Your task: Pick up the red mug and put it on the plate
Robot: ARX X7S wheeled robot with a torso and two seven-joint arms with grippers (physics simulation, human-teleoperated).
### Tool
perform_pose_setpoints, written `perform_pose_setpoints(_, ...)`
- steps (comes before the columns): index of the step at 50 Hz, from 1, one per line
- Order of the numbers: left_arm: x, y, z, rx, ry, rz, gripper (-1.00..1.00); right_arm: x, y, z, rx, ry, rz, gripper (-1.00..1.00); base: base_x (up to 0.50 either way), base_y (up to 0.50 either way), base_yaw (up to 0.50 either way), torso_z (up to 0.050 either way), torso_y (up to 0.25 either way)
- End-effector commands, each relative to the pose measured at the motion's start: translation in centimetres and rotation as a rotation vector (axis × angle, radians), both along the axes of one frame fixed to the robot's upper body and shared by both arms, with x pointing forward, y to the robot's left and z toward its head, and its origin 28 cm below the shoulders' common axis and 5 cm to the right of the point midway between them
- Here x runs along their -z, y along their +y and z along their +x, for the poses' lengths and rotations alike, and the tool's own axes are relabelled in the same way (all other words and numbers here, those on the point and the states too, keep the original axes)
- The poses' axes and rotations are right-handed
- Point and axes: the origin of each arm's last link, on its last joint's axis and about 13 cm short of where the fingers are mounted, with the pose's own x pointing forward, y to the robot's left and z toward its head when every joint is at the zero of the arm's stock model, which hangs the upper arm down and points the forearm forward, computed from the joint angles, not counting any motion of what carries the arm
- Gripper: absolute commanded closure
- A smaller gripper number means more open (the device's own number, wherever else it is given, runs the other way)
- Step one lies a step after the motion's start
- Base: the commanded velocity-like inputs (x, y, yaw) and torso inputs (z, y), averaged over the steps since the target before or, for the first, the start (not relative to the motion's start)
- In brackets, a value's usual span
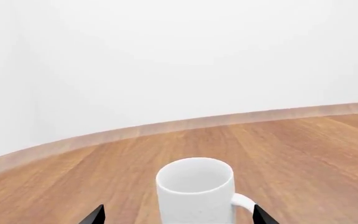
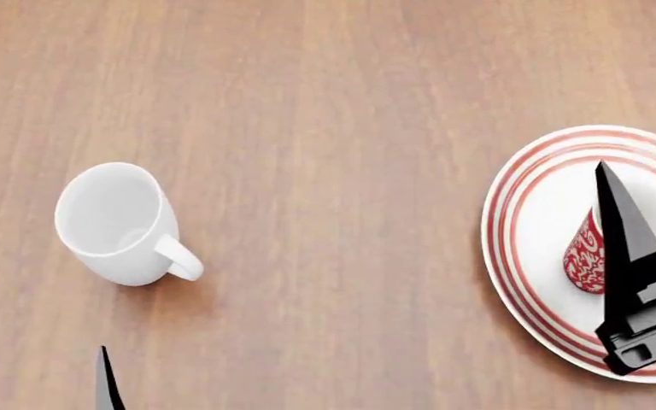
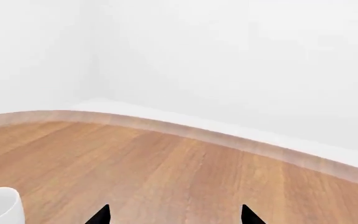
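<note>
The red mug [image 2: 583, 253], red with a white swirly pattern, sits on the plate [image 2: 533, 205], a white plate with red rings at the right of the head view. Most of the mug is hidden behind a black finger [image 2: 630, 248] of my right gripper, which hangs over the plate. In the right wrist view my right gripper [image 3: 174, 215] is open, and only bare table shows between its tips. My left gripper [image 2: 35, 376] is open and empty at the near left, short of the white mug.
A plain white mug [image 2: 117, 224] stands upright at the left, handle towards the near right. It is at the bottom of the left wrist view [image 1: 195, 189], ahead of the left gripper [image 1: 179, 215]. The wooden table [image 2: 340, 128] ends at a far edge [image 1: 166, 127] before a white wall.
</note>
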Motion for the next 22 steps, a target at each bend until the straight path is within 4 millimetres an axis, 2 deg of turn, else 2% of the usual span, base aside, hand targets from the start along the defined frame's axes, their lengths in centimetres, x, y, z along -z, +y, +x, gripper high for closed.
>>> perform_pose_setpoints(1, 0.0, 0.0, 0.0, 0.000, 0.000, -0.001, -1.00, -1.3, 0.9, -1.0, -0.035, -0.053, -0.013, -1.00, 0.00, 0.00, 0.00, 0.000, 0.000)
perform_pose_setpoints(22, 0.0, 0.0, 0.0, 0.002, -0.002, -0.002, -1.00, -3.4, 2.1, -3.3, -0.121, -0.145, -0.043, -1.00, 0.00, 0.00, 0.00, 0.000, 0.000)
